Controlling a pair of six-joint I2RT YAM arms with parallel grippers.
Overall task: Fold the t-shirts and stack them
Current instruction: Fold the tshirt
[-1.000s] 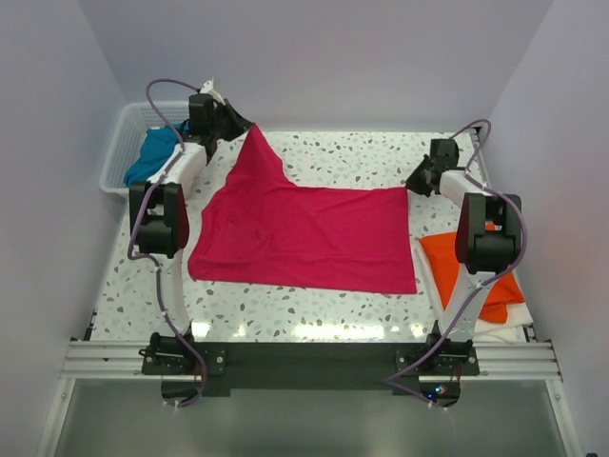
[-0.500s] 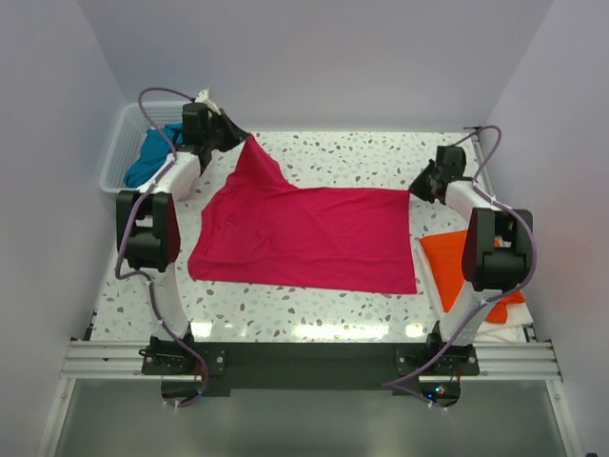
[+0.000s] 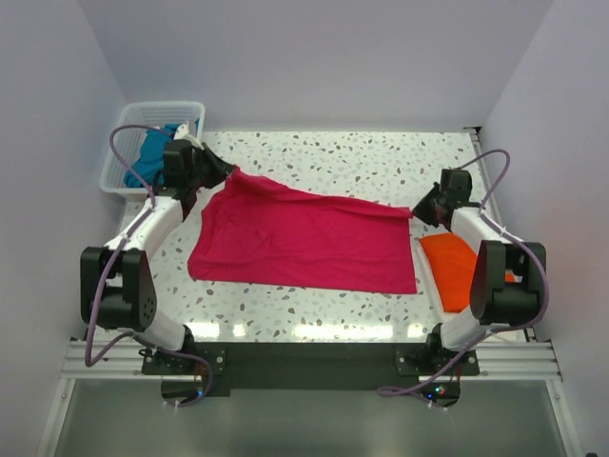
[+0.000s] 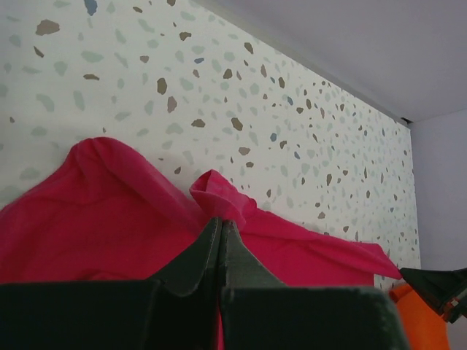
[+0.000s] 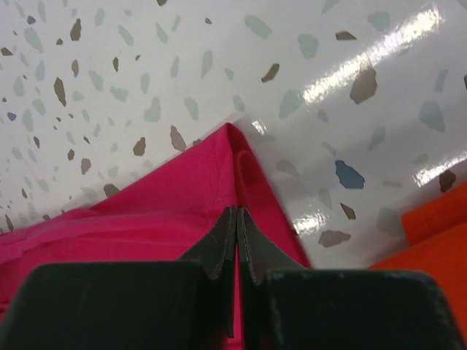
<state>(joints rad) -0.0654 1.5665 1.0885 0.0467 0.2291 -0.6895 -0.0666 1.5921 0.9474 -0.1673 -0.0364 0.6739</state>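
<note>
My left pincer [image 3: 226, 175] pinched tight on crimson-pink t-shirt [image 3: 304, 238], far-left corner. My right pincer [image 3: 417, 211] pinched tight on far-right corner. Shirt spread over tabletop [image 3: 362, 157].

Top external: we look down from above and behind the arm bases [image 3: 176, 354], facing the far edge. The whole desk [image 3: 381, 157] fits in frame with its near edge at the bottom, so this view stands far off.

Left wrist: we sit low just behind the left gripper [image 4: 220, 227], close over the crimson-pink shirt [image 4: 109, 219]. We face across the desk toward its far right corner. The right gripper [image 4: 436, 286] shows small at lower right.

Right wrist: we sit tight behind the right gripper's fingers, looking down at the desk near its right edge, very close.

All three views share the crimson-pink shirt. Each also catches the orange shirt [image 5: 430, 237] by the right edge.
</note>
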